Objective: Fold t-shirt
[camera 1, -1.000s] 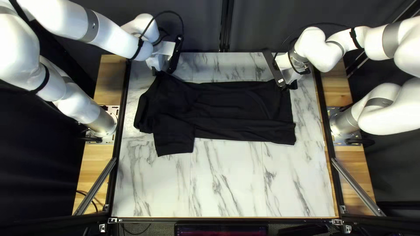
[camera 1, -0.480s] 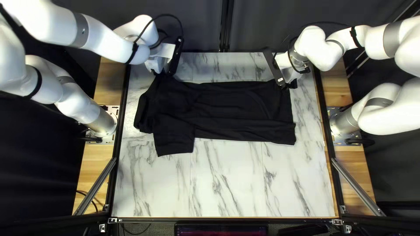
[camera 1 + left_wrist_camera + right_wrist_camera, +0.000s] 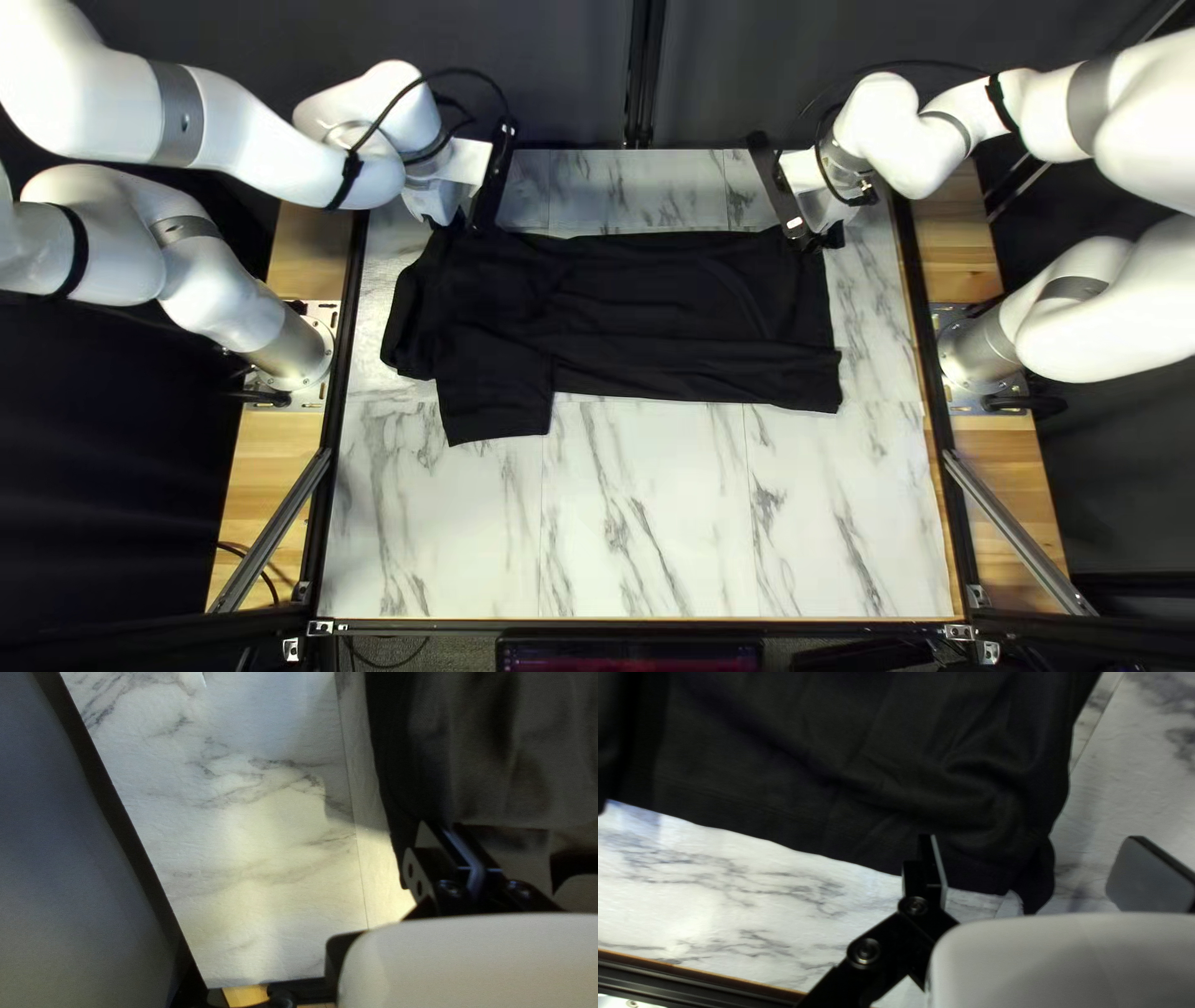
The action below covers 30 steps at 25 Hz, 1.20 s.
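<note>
T-shirt (image 3: pixel 672 293) (black) is laid out on the bench (image 3: pixel 635 523), running from near the left tool (image 3: pixel 451 229) over to the right tool (image 3: pixel 817 244). Marble-look bench top shows on the near side of the shirt from both tools, plus a strip beyond them on the far side. The shirt's body spans the stretch between the tools, kinda wrinkled, with a long fold lying nearer the bench's near edge than either tool. Hem end is by the right tool, collar end by the left one. One short sleeve (image 3: pixel 498 401) sticks out toward the near edge, well apart from both tools.

Left tool (image 3: pixel 451 830) has its fingers together right at the cloth; can't tell if they've actually pinched any. Right tool (image 3: pixel 1033 840) has its fingers well apart, with the hem corner (image 3: pixel 1036 880) between them, so nothing's clamped there.
</note>
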Each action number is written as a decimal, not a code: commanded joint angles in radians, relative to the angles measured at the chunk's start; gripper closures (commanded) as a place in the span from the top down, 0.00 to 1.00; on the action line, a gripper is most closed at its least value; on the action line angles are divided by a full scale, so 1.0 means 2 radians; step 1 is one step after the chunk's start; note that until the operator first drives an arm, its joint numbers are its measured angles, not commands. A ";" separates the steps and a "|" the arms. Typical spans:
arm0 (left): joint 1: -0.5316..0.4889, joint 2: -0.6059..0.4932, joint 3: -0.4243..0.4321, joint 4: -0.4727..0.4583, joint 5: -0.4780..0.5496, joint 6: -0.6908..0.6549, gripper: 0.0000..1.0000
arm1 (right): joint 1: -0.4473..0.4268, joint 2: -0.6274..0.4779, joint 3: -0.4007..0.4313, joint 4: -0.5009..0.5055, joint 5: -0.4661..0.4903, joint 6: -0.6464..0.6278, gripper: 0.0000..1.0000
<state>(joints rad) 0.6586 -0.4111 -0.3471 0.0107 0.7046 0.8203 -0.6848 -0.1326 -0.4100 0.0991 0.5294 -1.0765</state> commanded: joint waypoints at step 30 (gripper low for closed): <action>-0.068 -0.178 0.047 0.042 0.098 -0.101 0.00 | 0.056 -0.123 0.045 -0.060 0.064 0.109 0.00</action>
<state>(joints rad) 0.5454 -0.7122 -0.2691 0.0822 0.8596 0.6553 -0.5865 -0.3414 -0.3405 -0.0060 0.6412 -0.8875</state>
